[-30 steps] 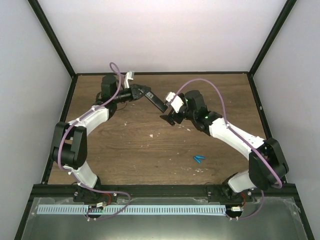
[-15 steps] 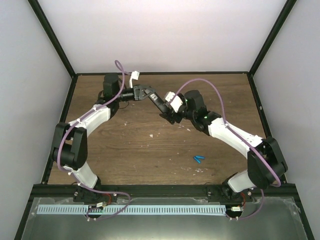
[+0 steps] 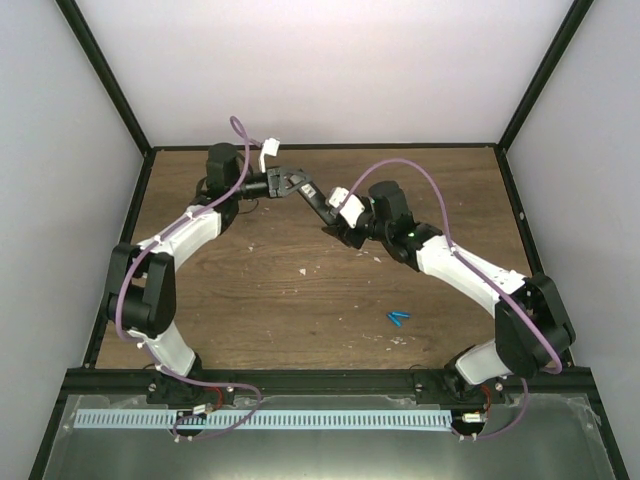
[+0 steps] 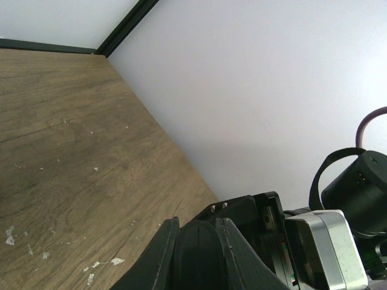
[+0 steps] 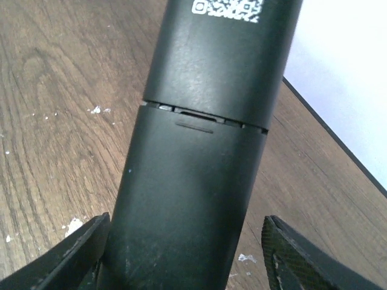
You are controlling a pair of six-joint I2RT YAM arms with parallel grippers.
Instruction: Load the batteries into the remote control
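The remote control (image 3: 316, 205), a slim black bar, hangs in the air over the back of the table, its back side facing the right wrist camera (image 5: 205, 151). My left gripper (image 3: 297, 186) is shut on its far end, and the remote's dark body fills the gap between those fingers (image 4: 195, 254). My right gripper (image 3: 335, 228) straddles the near end, open. In the right wrist view its left finger (image 5: 78, 254) touches the remote while the right finger (image 5: 296, 260) stands apart from it. Two blue batteries (image 3: 398, 318) lie together on the wood at the front right.
A black frame (image 3: 320, 146) and white walls close in the wooden table (image 3: 250, 290) at the back and sides. Small white flecks (image 3: 303, 270) dot the wood. Purple cables loop above both arms.
The right gripper has slid further onto the remote's near end and its jaws have narrowed. The left gripper has shifted the remote slightly right and tilted it.
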